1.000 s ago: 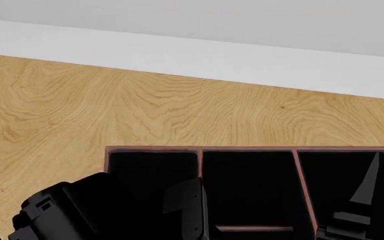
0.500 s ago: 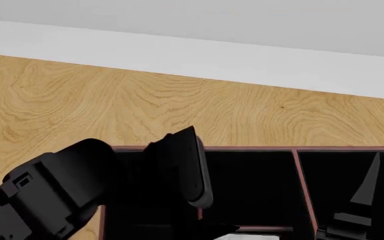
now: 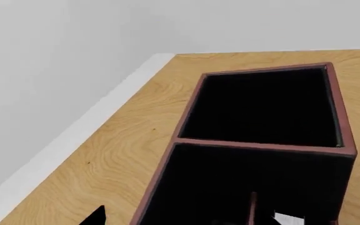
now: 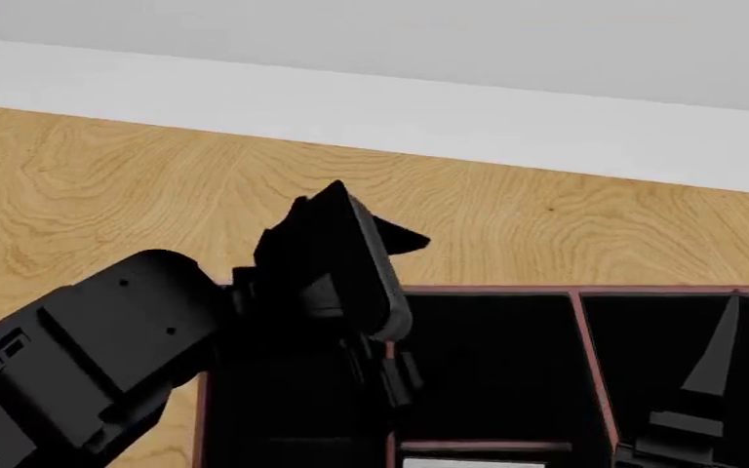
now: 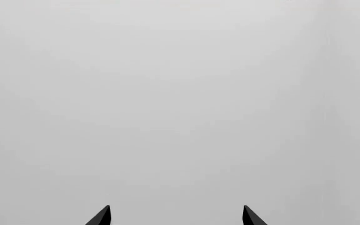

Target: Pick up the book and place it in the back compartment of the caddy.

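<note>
The caddy (image 4: 479, 290) fills the bottom of the head view, black inside with thin pinkish walls. Only a white sliver of the book (image 4: 479, 462) shows at the frame's lower edge, just on the near side of a cross divider. In the left wrist view the caddy (image 3: 261, 146) lies below, with a white corner of the book (image 3: 288, 218). My left gripper (image 4: 377, 214) is raised above the caddy's far left section, open and empty. My right gripper (image 4: 726, 341) stands over the right section. It is also open (image 5: 175, 215) with nothing between its fingers.
The caddy sits on a wooden floor (image 4: 153, 195) that runs back to a white skirting (image 4: 348, 107) and a grey wall. The right wrist view shows only blank grey wall. My left arm (image 4: 89, 351) covers the caddy's far left corner.
My left arm has risen out of the caddy's left section, and its gripper now stands above the far rim. The right gripper and the caddy have not moved.
</note>
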Tool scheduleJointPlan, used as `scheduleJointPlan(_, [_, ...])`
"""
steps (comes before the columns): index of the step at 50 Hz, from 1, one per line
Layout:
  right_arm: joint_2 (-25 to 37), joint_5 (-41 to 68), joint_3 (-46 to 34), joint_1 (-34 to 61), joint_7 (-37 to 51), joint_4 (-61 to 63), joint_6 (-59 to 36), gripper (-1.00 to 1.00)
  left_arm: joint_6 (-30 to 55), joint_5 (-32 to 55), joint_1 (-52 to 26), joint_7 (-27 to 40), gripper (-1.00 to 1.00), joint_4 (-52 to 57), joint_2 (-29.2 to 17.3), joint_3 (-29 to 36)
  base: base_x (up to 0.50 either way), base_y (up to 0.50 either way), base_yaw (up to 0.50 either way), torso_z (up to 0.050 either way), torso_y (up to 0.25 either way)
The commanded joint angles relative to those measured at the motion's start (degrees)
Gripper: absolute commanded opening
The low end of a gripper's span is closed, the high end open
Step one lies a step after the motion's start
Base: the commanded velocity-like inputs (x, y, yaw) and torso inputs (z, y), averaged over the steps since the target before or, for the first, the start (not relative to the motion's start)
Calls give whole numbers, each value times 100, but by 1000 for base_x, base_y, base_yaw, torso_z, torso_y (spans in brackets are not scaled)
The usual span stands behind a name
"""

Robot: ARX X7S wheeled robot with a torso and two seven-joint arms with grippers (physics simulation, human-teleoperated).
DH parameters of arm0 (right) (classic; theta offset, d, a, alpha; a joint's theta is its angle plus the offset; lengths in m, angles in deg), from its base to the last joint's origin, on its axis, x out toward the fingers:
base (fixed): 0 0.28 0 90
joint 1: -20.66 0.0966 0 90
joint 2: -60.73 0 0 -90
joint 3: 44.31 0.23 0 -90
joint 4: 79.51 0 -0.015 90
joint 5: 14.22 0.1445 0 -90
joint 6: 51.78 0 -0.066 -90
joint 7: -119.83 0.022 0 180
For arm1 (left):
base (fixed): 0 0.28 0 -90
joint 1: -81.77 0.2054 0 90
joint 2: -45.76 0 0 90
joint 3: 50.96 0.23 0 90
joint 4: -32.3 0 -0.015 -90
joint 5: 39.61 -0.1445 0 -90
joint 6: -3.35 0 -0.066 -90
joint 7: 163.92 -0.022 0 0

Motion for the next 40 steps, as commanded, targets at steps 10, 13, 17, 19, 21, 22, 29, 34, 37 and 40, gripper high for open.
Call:
scheduleJointPlan(10, [48, -43, 17, -131, -8, -75, 227, 100, -416, 12, 388, 1395, 100, 500, -106, -699, 0, 0, 0, 0, 0])
scheduleJointPlan(13, [59, -50, 29, -124, 10, -31, 201, 100, -476, -23, 482, 1519, 100, 579, -125, -707, 0, 0, 0, 0, 0])
scheduleJointPlan(17, [25, -20, 42, -82, -28, -19, 122, 100, -600, -14, 603, 1745, 100, 712, -146, -826, 0, 0, 0, 0, 0])
scheduleJointPlan(19, [7, -10, 46, -77, -48, -39, 124, 100, -540, -14, 688, 1828, 100, 962, -230, -803, 0, 0, 0, 0, 0])
scheduleJointPlan(21, [-5, -5, 51, -65, -65, -36, 105, 100, -495, 7, 739, 1876, 100, 1131, -293, -803, 0, 0, 0, 0, 0])
scheduleJointPlan(22, [-11, -2, 54, -57, -72, -29, 92, 100, -500, 15, 758, 1930, 100, 1189, -312, -834, 0, 0, 0, 0, 0])
scheduleJointPlan(29, [-28, -7, 65, -55, -98, -19, 86, 100, -734, -66, 949, 2317, 100, 1346, -367, -1003, 0, 0, 0, 0, 0])
scheduleJointPlan(34, [-80, 19, 75, -11, -147, -20, 8, 100, -863, -157, 1059, 2500, 100, 1470, -434, -1041, 0, 0, 0, 0, 0])
scheduleJointPlan(37, [-113, 33, 79, 5, -181, -38, -13, 100, -885, -164, 1087, 2572, 100, 1531, -460, -1072, 0, 0, 0, 0, 0])
scheduleJointPlan(40, [-130, 44, 87, 16, -197, -47, -26, 100, -890, -184, 1160, 2671, 100, 1689, -516, -1081, 0, 0, 0, 0, 0])
